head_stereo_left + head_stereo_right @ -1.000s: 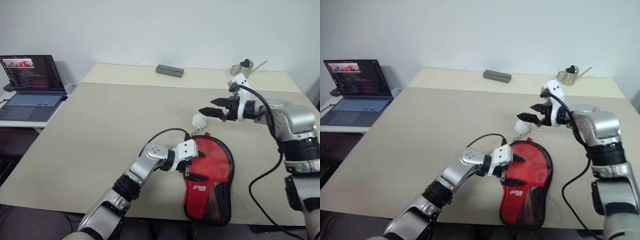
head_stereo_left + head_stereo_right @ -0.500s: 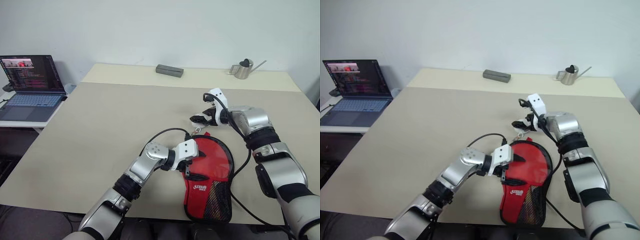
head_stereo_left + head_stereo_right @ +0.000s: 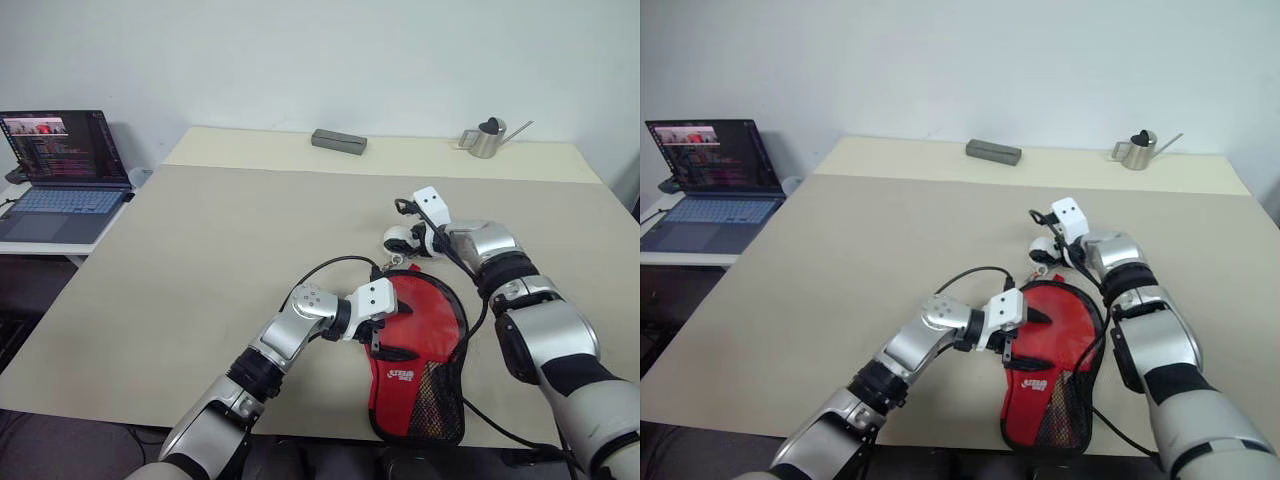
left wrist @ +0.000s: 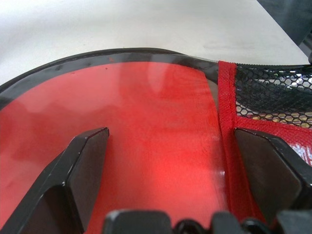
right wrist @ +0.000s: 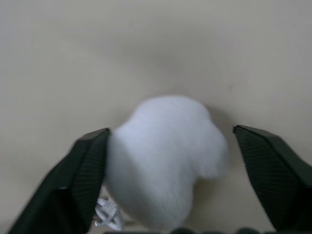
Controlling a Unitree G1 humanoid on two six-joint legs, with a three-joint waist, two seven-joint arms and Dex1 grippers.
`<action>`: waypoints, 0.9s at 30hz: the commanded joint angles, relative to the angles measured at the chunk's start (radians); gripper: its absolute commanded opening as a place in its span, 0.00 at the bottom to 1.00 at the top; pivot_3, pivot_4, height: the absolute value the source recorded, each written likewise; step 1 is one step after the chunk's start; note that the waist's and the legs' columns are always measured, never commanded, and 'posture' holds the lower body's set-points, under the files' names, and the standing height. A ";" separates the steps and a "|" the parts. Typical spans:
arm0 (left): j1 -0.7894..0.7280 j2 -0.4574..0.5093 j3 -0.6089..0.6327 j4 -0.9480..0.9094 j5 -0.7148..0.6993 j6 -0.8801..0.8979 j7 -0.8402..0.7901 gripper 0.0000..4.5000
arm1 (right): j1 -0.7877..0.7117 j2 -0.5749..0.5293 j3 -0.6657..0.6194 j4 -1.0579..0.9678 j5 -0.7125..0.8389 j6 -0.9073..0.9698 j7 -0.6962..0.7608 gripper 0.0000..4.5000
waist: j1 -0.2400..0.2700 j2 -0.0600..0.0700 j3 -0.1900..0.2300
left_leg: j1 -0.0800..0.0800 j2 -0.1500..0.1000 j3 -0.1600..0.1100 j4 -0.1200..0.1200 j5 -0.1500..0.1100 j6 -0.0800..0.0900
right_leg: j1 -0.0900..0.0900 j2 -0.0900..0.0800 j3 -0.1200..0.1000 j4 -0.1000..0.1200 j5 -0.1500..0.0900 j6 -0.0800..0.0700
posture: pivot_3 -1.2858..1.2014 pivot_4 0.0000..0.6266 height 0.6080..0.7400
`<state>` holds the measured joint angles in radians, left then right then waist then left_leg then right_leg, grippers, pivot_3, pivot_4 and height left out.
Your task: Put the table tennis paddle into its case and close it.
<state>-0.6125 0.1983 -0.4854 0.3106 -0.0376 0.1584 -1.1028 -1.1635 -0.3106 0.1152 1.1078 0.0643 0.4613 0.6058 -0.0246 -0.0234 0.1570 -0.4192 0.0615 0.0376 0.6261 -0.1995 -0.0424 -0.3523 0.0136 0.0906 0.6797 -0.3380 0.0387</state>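
Red paddle case (image 3: 420,350) flat on the beige counter (image 3: 200,250) near its front edge, red side up with white logo, black mesh pocket toward the near end, black zip edge around the rim. Table tennis paddle itself not discernible; cannot tell whether inside. White fluffy pom-pom (image 3: 397,238) on the counter just beyond the case's far end.

Left hand (image 4: 165,161) released, black fingers (image 4: 80,168) spread wide and resting on the case's red face beside the mesh pocket. Right hand (image 5: 170,165) over the pom-pom, fingers (image 5: 85,165) either side of it: one against the fluff, the other apart, not clenched.

Well apart at the counter's far edge: grey rectangular block (image 3: 339,140) and small metal watering can (image 3: 487,138). Open laptop (image 3: 62,170) on a side desk to the left.
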 commanded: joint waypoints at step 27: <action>-0.031 -0.020 -0.053 0.164 0.082 -0.051 0.029 1.00 | 0.033 -0.001 -0.044 -0.205 -0.051 0.027 0.077 0.01 | 0.000 0.001 -0.001 | 0.001 0.000 0.000 0.000 0.000 0.000 | 0.002 -0.001 0.000 0.000 0.000 0.000 | 0.52 0.24 1.00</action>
<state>-0.6532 0.1776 -0.4975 0.4074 -0.0310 0.0959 -1.1030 -1.1213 -0.2944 0.0982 0.9618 -0.0066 0.4769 0.6773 -0.0241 -0.0229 0.1563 -0.4183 0.0613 0.0371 0.6261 -0.1995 -0.0424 -0.3508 0.0127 0.0901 0.6795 -0.3380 0.0387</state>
